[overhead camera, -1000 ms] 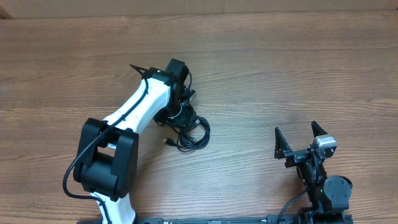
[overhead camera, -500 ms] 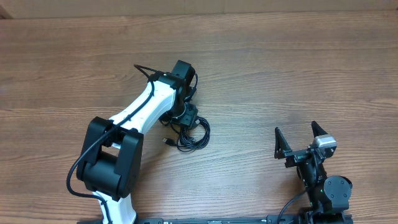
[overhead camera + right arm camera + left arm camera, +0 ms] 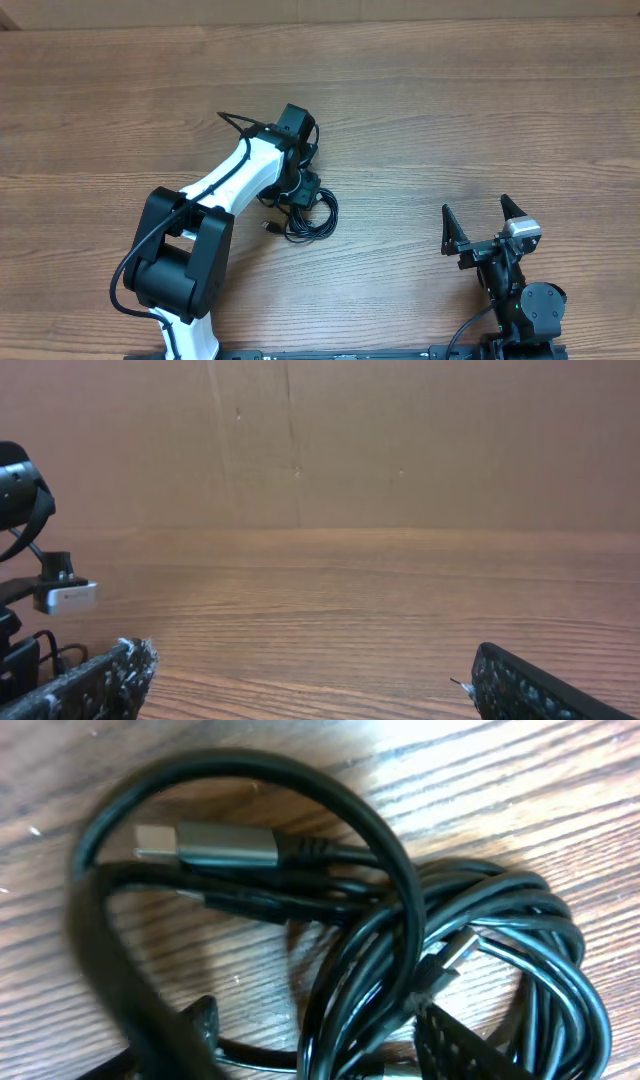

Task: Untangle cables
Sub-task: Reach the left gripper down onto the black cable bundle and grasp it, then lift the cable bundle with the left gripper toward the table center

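The cables [image 3: 312, 219] lie as a small black tangle of loops near the table's middle. A loose plug end [image 3: 267, 228] sticks out at the tangle's left. My left gripper [image 3: 304, 191] is down on the top of the tangle. Close up, the cables [image 3: 400, 900] fill the left wrist view, with a grey metal plug [image 3: 215, 842] at the upper left. The left gripper [image 3: 330, 1045] stands open astride a bundle of strands; a cable loop crosses over its left fingertip [image 3: 203, 1025]. My right gripper [image 3: 480, 226] hovers open and empty at the front right, also open [image 3: 310, 680] in its own view.
The wooden table [image 3: 480, 110] runs to a cardboard wall [image 3: 400, 440] at the back. My left arm's white link [image 3: 225, 180] slants from the front left toward the tangle. The left arm's dark wrist [image 3: 20, 490] shows at the right wrist view's left edge.
My left arm has shifted slightly right over the tangle, and its jaws have narrowed a little. The cables and the right arm have not moved.
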Motion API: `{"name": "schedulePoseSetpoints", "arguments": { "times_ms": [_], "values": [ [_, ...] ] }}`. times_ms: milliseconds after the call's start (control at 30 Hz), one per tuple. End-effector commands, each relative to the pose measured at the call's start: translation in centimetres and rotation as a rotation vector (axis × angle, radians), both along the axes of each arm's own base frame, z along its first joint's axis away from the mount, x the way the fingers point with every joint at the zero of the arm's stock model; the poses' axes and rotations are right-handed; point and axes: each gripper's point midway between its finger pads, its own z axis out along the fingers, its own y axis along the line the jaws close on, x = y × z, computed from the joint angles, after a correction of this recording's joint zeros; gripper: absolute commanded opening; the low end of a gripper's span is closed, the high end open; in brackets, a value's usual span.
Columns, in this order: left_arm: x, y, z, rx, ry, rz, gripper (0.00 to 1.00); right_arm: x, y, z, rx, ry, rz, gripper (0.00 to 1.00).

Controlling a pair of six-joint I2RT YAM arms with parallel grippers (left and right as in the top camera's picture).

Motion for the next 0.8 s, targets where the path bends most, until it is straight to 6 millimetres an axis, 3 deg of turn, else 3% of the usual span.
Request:
{"name": "schedulePoseSetpoints", "arguments": {
  "times_ms": [0,133,233,367,633,767],
  "values": [
    [-0.8,0.0,-1.0,0.009,0.027,0.007,0.55,0.1,-0.3,-0.2,0.006,0.000,-0.017,1.00],
    [-0.7,0.0,-1.0,0.007,0.024,0.007,0.45,0.1,-0.3,-0.2,0.006,0.000,-0.017,1.00],
    [-0.5,-0.1,-0.9,0.003,0.021,0.035,0.24,0.1,-0.3,-0.2,0.006,0.000,-0.017,1.00],
    [-0.5,-0.2,-0.9,-0.003,0.021,0.052,0.04,0.1,-0.3,-0.2,0.006,0.000,-0.017,1.00],
    [-0.8,-0.5,0.3,-0.020,0.040,0.075,0.04,0.1,-0.3,-0.2,0.006,0.000,-0.017,1.00],
    [0.3,-0.9,3.6,-0.043,0.010,0.157,0.04,0.1,-0.3,-0.2,0.006,0.000,-0.017,1.00]
  ]
}}
